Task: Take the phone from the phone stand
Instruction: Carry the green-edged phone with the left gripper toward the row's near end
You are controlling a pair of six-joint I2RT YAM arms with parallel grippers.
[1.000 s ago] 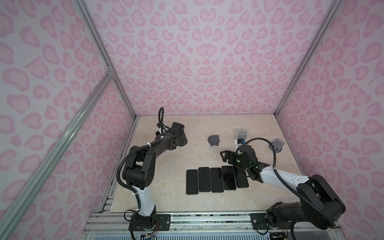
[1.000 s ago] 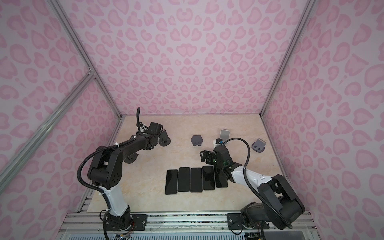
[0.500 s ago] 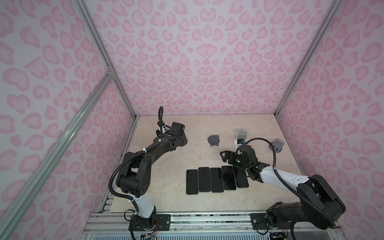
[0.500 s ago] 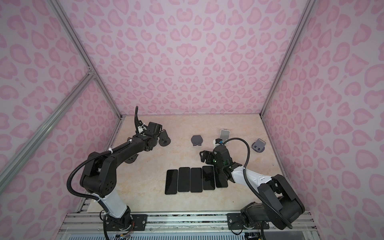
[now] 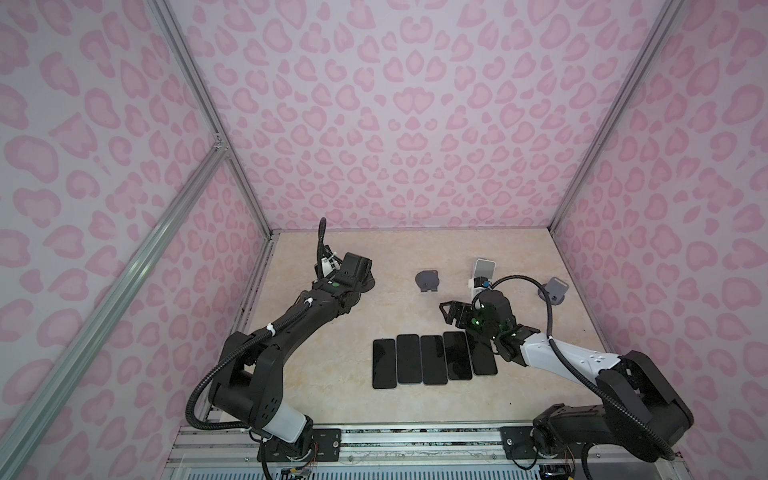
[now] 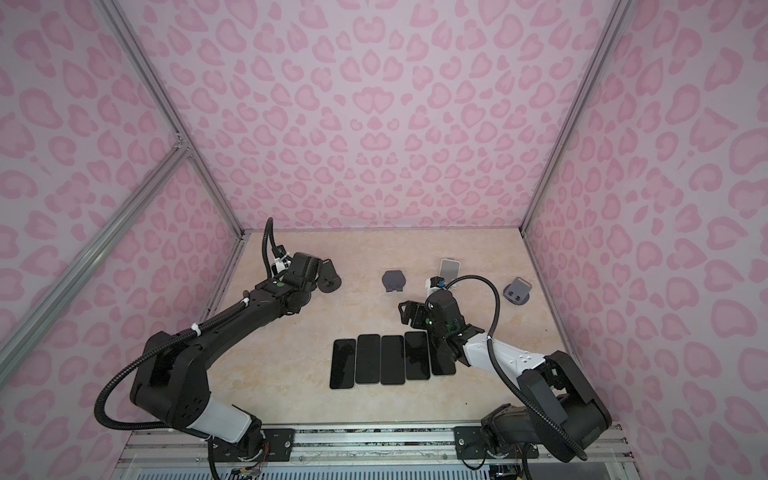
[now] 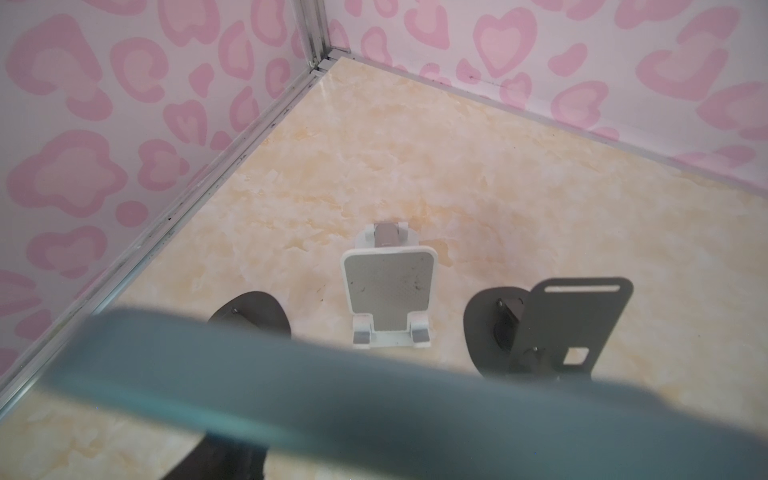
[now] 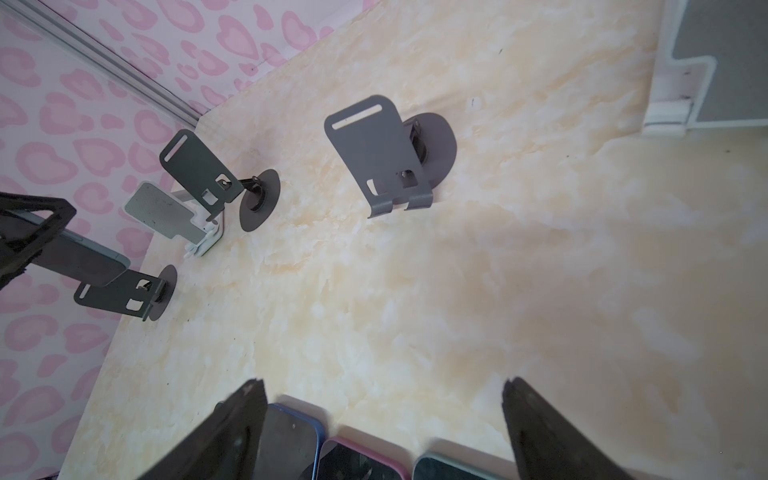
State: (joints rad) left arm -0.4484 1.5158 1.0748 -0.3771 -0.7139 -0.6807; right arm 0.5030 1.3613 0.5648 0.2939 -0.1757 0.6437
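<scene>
My left gripper (image 5: 352, 269) is at the back left, shut on a teal-edged phone (image 7: 374, 399) that fills the lower part of the left wrist view as a blurred bar. In the right wrist view the phone (image 8: 83, 257) is tilted in the black fingers (image 8: 37, 224), close over the plate of a grey phone stand (image 8: 120, 296); I cannot tell whether they touch. In both top views the gripper hides the phone, and another grey stand (image 6: 330, 279) shows just beyond it. My right gripper (image 8: 382, 415) is open and empty above the far end of a row of phones.
Several dark phones (image 5: 432, 359) lie side by side on the marble floor (image 5: 332, 374). Other stands are along the back: a grey one (image 5: 427, 281), a white one (image 5: 484, 270) and a grey one (image 5: 555, 289). Another white stand (image 7: 388, 299) and a grey stand (image 7: 569, 328) are ahead of the left wrist. Pink walls enclose the space.
The left arm's elbow and lower links have swung outward to the left, while its gripper stays by the stand with the phone. The right arm has barely moved.
</scene>
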